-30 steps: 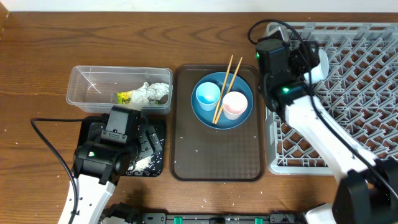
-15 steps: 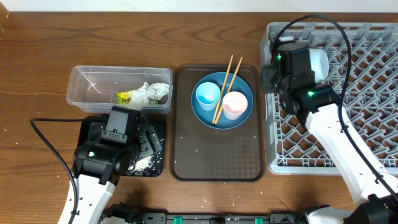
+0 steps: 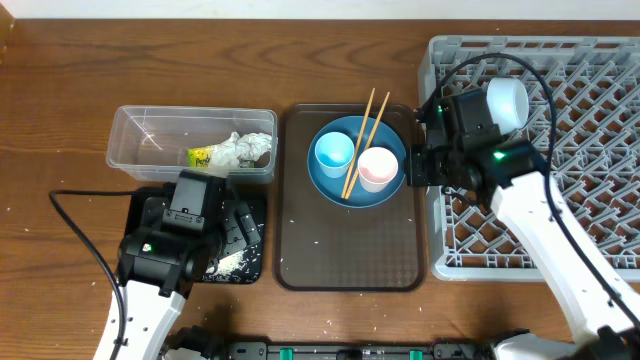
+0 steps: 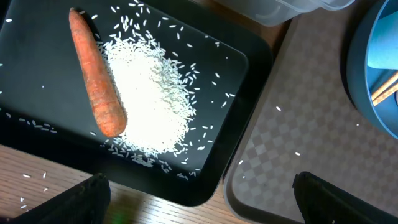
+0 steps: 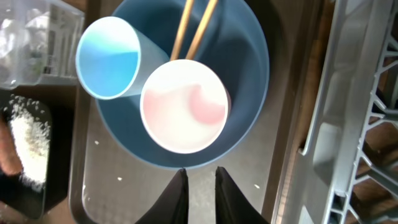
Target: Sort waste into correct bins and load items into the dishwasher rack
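Clear plastic comes first on your left: the tub [image 3: 190, 140] sits on the wooden table [image 3: 60, 90] with the crumpled napkin [image 3: 243, 150] and the snack wrapper [image 3: 200, 157] inside, touching each other against its near wall. Just in front of the tub lies the black tray [image 4: 43, 93], partly hidden from above by your left arm. On it you have a heap of rice [image 4: 149, 93] with loose grains scattered around, and an orange carrot piece [image 4: 96, 81] lying along the heap's left edge. Your left gripper [image 4: 205, 199] hangs above the tray's near corner, its fingers spread wide and holding nothing.

The brown serving tray [image 3: 350, 250] is next, with the dark blue plate [image 3: 332, 187] on its far half. The light blue cup [image 3: 333, 153] and pink cup [image 3: 377, 168] stand side by side on the plate, and the chopsticks [image 3: 365, 130] lie slanted between them.

Your right gripper [image 5: 201, 186] hovers at the plate's edge beside the pink cup, fingers drawn almost together and gripping nothing. Furthest right, the white bowl [image 3: 507, 100] sits in the far left part of the grey rack [image 3: 600, 150].
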You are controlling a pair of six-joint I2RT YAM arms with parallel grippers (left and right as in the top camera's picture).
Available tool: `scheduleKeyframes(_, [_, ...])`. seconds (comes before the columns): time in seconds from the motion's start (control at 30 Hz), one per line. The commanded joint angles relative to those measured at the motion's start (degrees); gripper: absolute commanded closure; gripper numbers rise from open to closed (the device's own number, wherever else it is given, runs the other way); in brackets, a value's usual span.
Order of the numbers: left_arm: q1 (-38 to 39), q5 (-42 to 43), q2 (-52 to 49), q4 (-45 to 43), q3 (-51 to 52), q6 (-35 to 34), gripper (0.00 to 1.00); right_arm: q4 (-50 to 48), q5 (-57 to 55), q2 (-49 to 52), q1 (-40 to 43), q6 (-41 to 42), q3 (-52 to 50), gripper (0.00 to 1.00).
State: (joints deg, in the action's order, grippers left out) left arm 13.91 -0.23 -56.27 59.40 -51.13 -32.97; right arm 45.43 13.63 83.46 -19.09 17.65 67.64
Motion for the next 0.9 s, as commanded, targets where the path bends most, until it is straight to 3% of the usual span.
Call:
scheduleKeyframes(0.0, [-0.24, -0.68, -0.22, 0.15, -0.31, 0.17, 0.04, 0.55, 0.61, -4.63, 0.7, -3.15, 0.09, 0.82])
scheduleKeyframes(0.13, [-0.24, -0.68, -0.22, 0.15, -0.31, 0.17, 0.04, 2.86, -0.11, -7.69, 3.67, -2.86, 0.09, 0.79])
scheduleKeyframes(0.2, [-0.24, -0.68, -0.22, 0.11, -0.31, 0.15, 0.04, 5.09, -0.09, -8.66, 5.79, -1.77, 0.09, 0.72])
scheduleKeyframes(0.37, [-0.24, 0.48, -0.33, -9.99, -0.31, -1.9, 0.03, 11.13, -0.09, -9.2, 10.62, -1.86, 0.09, 0.64])
scheduleKeyframes(0.57, [0.98, 14.91, -3.17, -19.82, -0.31, -2.03, 0.01, 13.86, -0.09, -9.2, 12.28, -1.84, 0.09, 0.29])
scheduleKeyframes(0.63, [2.8, 18.47, -5.84, -24.11, -0.31, -2.01, 0.02, 13.94, -0.09, -9.2, 12.28, -1.84, 0.09, 0.01])
scheduleKeyframes(0.87, [7.06, 19.1, -17.18, -29.57, -3.21, -1.55, 0.1, 15.8, -0.09, -9.2, 12.26, -1.84, 0.07, 0.01])
